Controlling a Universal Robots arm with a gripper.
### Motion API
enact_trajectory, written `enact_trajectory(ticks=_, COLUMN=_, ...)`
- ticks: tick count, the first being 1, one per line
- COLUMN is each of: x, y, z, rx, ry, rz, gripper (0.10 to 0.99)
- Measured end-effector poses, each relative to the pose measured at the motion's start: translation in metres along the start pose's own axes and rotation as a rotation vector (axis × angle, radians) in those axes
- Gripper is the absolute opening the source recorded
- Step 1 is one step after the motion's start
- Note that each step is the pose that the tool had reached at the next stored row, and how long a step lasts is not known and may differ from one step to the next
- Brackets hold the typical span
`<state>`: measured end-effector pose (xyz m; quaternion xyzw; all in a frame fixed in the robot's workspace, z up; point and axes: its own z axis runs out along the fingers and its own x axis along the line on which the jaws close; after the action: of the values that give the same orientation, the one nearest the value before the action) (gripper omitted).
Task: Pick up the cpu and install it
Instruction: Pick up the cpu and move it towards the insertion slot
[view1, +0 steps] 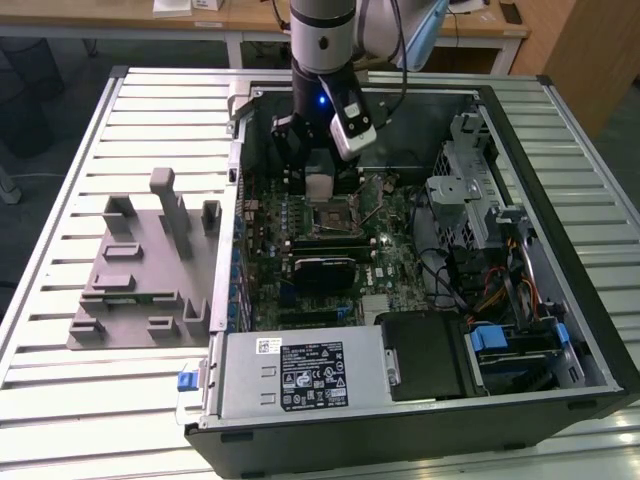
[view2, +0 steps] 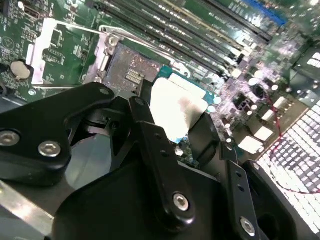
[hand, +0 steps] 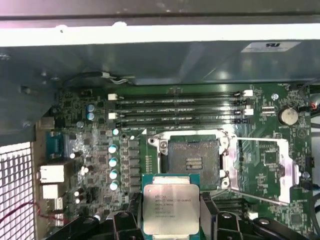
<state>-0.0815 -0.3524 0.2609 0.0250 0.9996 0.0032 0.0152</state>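
My gripper (view1: 318, 187) is shut on the cpu (view1: 318, 183), a flat square chip with a silvery top, inside the open computer case. In the first wrist view the cpu (hand: 171, 207) sits level between two black fingers (hand: 209, 216), just short of the open black socket (hand: 194, 157). The socket's metal load plate (hand: 262, 165) is flipped open to one side. In the second wrist view the cpu (view2: 176, 105) shows bright between the fingers (view2: 150, 135), apart from the socket (view2: 131, 71) and above the board.
Memory sticks (hand: 180, 107) run along the socket's far side. A black card (view1: 325, 270) lies below the socket in the exterior view. The drive cage (view1: 470, 190) and cables stand at the exterior view's right. A grey fixture (view1: 140, 270) sits on the slatted table (view1: 60, 400).
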Motion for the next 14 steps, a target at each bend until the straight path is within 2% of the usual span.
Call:
enact_trajectory(ticks=3, x=-0.0046, y=0.0024, z=0.0041, rx=0.0, ry=-0.0001, rz=0.0, gripper=0.541)
enact_trajectory(ticks=10, x=-0.0235, y=0.0067, z=0.0122, rx=0.002, ry=-0.0001, rz=0.0, gripper=0.541)
enact_trajectory(ticks=14, x=-0.0314, y=0.0083, z=0.0171, rx=0.002, ry=-0.0001, rz=-0.004, gripper=0.541)
